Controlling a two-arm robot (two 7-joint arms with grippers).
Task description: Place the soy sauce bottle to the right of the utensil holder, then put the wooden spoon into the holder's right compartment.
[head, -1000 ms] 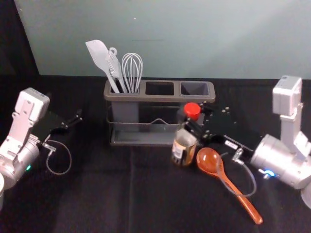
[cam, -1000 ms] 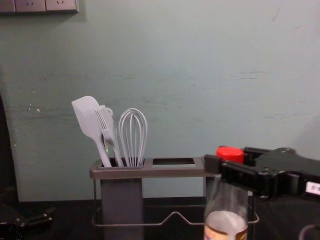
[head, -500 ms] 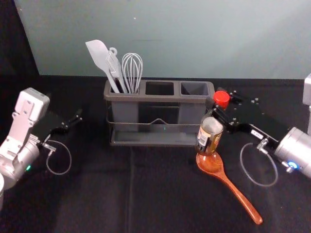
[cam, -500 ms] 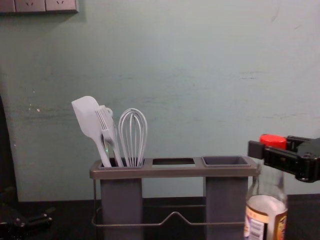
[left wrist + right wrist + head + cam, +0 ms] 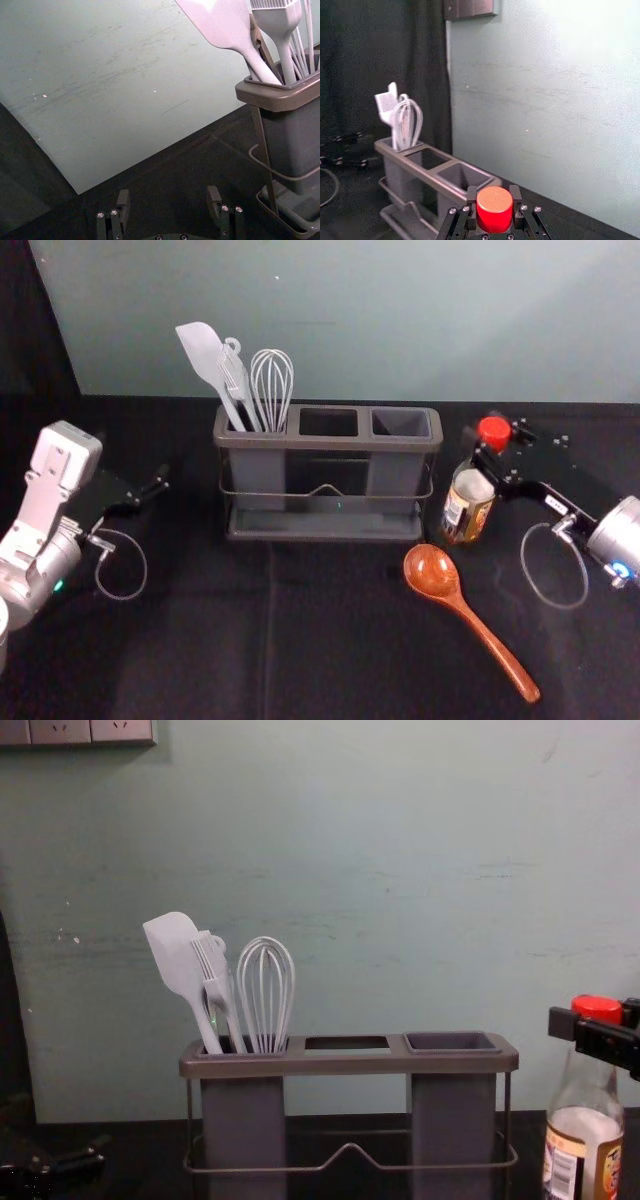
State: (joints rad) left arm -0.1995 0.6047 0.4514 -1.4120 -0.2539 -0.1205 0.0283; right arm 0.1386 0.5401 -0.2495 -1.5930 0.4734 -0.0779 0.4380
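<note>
Red-capped bottle [image 5: 467, 508] between right gripper's [image 5: 488, 447] fingers beside holder [image 5: 320, 443]; left gripper [image 5: 161, 482] opposite.

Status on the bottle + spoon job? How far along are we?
Not done yet: soy sauce bottle is upright, right of the utensil holder, but still being moved.
In hand: right claw grips it at the red cap; can't tell whether it's fully seated on the table.
Left: release it, then the wooden spoon, lying in front of the holder; the right compartment is empty.
</note>
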